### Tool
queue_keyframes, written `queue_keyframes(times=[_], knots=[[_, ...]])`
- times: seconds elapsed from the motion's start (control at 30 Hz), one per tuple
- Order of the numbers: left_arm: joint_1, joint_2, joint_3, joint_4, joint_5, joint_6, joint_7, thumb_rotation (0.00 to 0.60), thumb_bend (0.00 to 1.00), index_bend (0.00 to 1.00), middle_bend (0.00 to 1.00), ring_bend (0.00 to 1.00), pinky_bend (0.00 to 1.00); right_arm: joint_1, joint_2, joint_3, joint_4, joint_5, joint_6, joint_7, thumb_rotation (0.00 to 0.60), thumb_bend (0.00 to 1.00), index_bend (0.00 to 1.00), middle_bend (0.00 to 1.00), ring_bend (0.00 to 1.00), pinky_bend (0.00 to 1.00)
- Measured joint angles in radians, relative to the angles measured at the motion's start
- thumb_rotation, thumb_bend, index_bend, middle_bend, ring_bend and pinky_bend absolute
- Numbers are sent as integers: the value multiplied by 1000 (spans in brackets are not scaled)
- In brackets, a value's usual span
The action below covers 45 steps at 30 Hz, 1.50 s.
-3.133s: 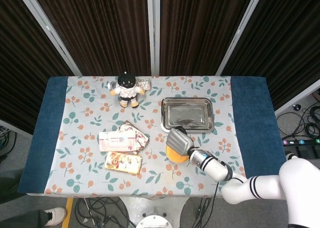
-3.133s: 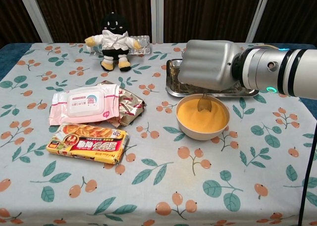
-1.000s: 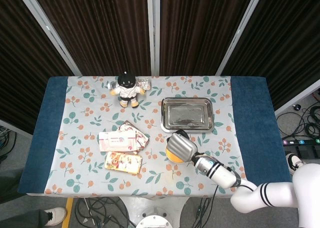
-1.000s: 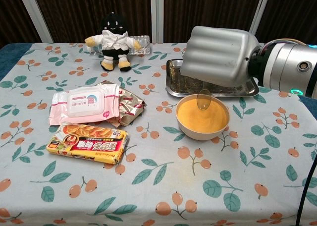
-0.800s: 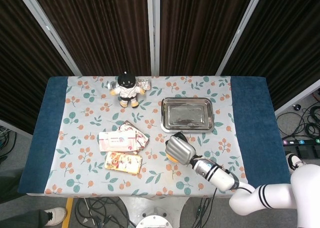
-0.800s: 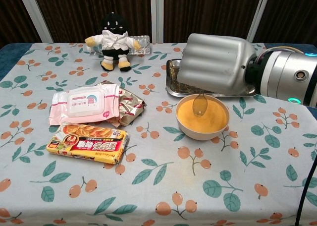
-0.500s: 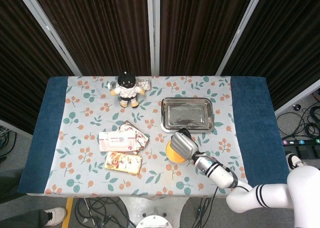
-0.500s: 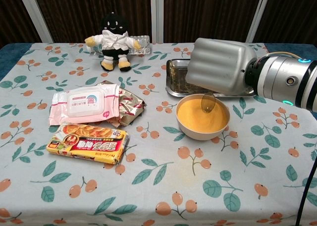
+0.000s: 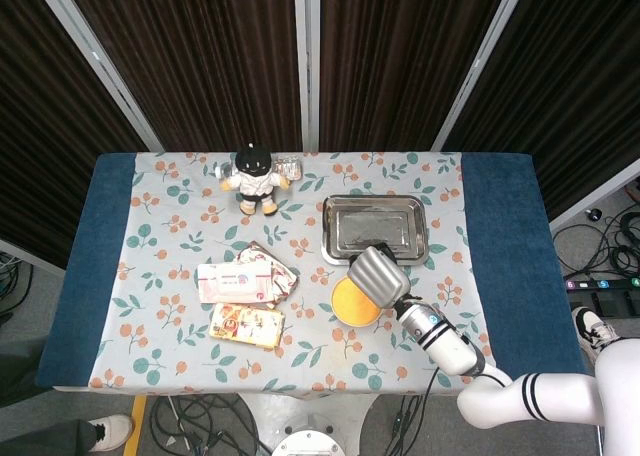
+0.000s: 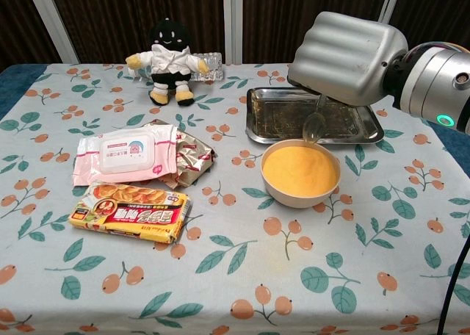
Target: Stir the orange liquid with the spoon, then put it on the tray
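Chest view: right hand [image 10: 349,48] holds spoon [image 10: 314,123] above bowl [image 10: 300,190].

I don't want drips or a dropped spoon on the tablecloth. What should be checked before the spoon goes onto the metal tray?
1. Right hand holds the clear plastic spoon: ok, the spoon hangs below it.
2. Spoon lifted out of the orange liquid: ok, its tip is above the surface.
3. Spoon free of drips: cannot tell, too small to see.
4. Rectangular metal tray free of objects: ok, only smudges show.
5. Beige bowl upright and off the tray: ok.
6. Left hand out of the way: ok, not in either view.
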Motion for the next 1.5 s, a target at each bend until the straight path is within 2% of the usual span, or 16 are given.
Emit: queue_keyframes(times=[0.17,0.47,0.77,0.93,1.1,1.2,1.37,1.5], knots=[[-6,6,-2,-12,1,-6,14,600,66,235,122,102,114,-9,-1,48,0,78,-16,97,600,474,860,1000,1000,1000],[-14,15,-2,-35,-3,-18,41,600,65,235,122,103,114,6,-27,154,68,326,-89,229,600,472,852,1000,1000,1000],[-22,23,-3,-54,-8,-27,64,600,66,234,122,103,114,74,-128,239,307,610,-215,342,600,452,769,1000,1000,1000],[-22,26,-3,-59,-16,-32,69,600,65,234,122,103,114,128,-202,263,461,738,-271,364,600,348,679,1000,1000,1000],[-24,26,-1,-61,-18,-38,74,600,66,235,122,103,114,173,-267,278,583,843,-310,373,600,123,554,1000,1000,1000],[-25,27,-1,-61,-19,-39,75,600,65,234,122,103,114,192,-292,283,628,884,-329,378,600,53,464,1000,1000,1000],[-26,29,0,-64,-18,-39,76,600,66,234,122,102,114,193,-291,283,646,895,-336,401,600,3,400,1000,1000,1000],[-27,30,-2,-64,-15,-33,74,600,66,235,122,102,114,175,-251,289,610,883,-336,439,600,29,393,1000,1000,1000]])
